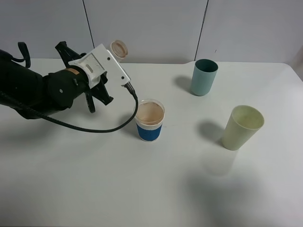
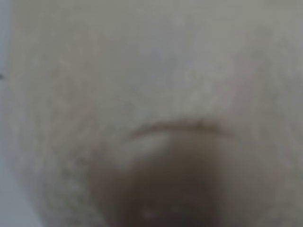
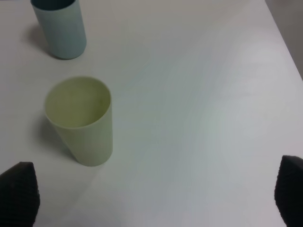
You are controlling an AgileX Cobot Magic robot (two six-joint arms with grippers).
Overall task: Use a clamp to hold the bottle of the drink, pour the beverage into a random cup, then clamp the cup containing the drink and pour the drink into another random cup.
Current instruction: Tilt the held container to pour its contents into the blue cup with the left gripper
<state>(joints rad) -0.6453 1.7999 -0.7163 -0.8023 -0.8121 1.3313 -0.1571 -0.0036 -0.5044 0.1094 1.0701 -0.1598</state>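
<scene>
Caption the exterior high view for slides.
Left arm holds pale open bottle beside blue-sleeved paper cup of pinkish drink; teal cup and pale-green cup stand at right.

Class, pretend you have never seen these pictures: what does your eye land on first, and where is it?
The black left arm at the left of the table grabs attention, carrying a tilted, open beige bottle. Next, near the middle, a blue-sleeved paper cup holds a pinkish drink. On the right stand a teal cup at the back and an empty pale green cup nearer the front.
</scene>
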